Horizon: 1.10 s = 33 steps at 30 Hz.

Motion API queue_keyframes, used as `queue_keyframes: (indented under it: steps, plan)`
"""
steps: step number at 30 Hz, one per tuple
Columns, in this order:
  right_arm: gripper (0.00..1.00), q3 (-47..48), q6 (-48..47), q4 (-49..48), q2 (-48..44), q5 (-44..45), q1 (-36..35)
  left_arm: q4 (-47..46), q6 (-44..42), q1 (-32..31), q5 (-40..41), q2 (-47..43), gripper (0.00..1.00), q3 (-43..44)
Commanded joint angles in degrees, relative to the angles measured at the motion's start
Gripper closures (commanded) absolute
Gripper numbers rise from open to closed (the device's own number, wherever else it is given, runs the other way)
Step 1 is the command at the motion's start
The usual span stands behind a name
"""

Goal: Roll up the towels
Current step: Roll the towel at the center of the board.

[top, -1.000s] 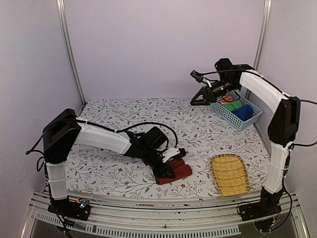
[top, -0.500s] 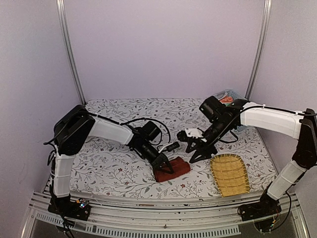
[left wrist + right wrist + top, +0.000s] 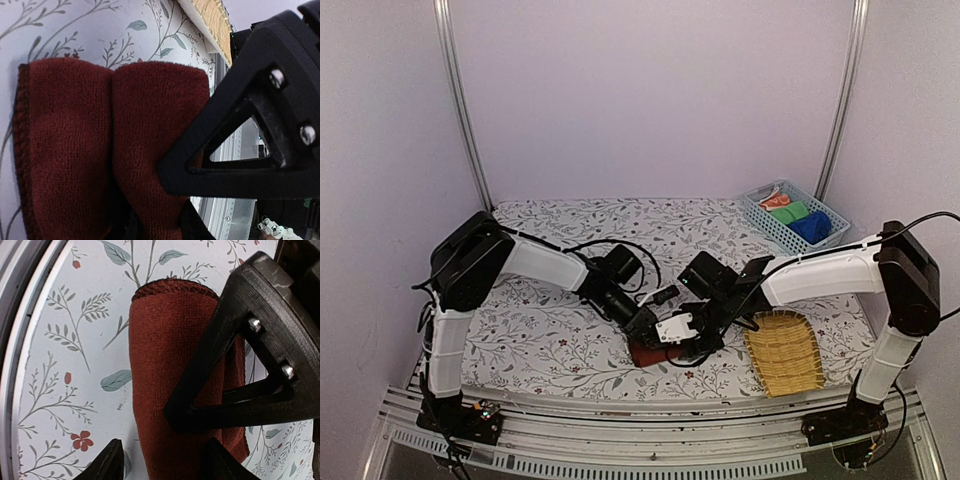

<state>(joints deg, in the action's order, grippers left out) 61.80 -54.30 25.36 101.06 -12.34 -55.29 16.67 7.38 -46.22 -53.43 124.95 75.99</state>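
Likely soft, limp reddish-brown towel (image 3: 160,340); best pinched across fold. Nipped by left end effector (image 3: 160,231), straddled by open right end effector (image 3: 162,465).

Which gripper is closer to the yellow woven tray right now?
Right. The right gripper straddles the dark red towel just left of the tray; the left gripper is at the towel's other side, farther away.

lab test booth: plain walls (image 3: 650,100), aluminium rails (image 3: 460,110).
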Motion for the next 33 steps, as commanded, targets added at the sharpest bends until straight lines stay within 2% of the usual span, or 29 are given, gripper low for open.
queue_keyframes:
  steps: [1, 4, 9, 15, 19, 21, 26, 30, 33]
  plan:
    - [0.47, -3.33, -2.03, -6.07, 3.56, 6.13, -1.67, 6.81, -0.35, 1.25, 7.71, 4.19, 0.72, -2.48]
    - [0.6, -4.2, -2.67, -5.6, 5.94, 6.13, -1.88, 6.57, -0.86, 1.35, 9.52, 2.35, 0.62, -2.58]
    - [0.75, -4.98, -3.77, -0.89, 7.84, 3.53, -1.97, 2.33, -0.42, 1.44, 18.34, -6.84, 0.55, -6.12]
    - [0.79, -3.0, -4.53, 8.58, 7.93, -2.54, -1.99, -9.77, 4.34, 1.44, 28.38, -23.43, 0.5, -18.46]
    - [0.8, 2.76, -4.33, 17.21, 9.52, -8.74, -1.65, -16.02, 6.11, 0.42, 36.83, -33.44, 0.49, -27.51]
    - [0.8, 6.65, -4.32, 22.04, 11.07, -13.09, -0.85, -19.13, 5.21, -2.3, 43.39, -39.13, 0.49, -32.59]
    - [0.8, 18.26, -3.86, 32.09, 18.96, -20.44, 2.17, -25.95, 2.35, -14.89, 63.82, -48.86, 0.5, -42.82]
    - [0.8, 26.57, -2.78, 40.4, 26.66, -24.52, 5.47, -27.99, 0.59, -23.9, 73.65, -50.85, 0.5, -46.18]
    - [0.8, 31.05, -2.63, 44.06, 30.63, -26.15, 6.85, -28.0, -2.92, -27.98, 76.13, -48.61, 0.51, -45.49]
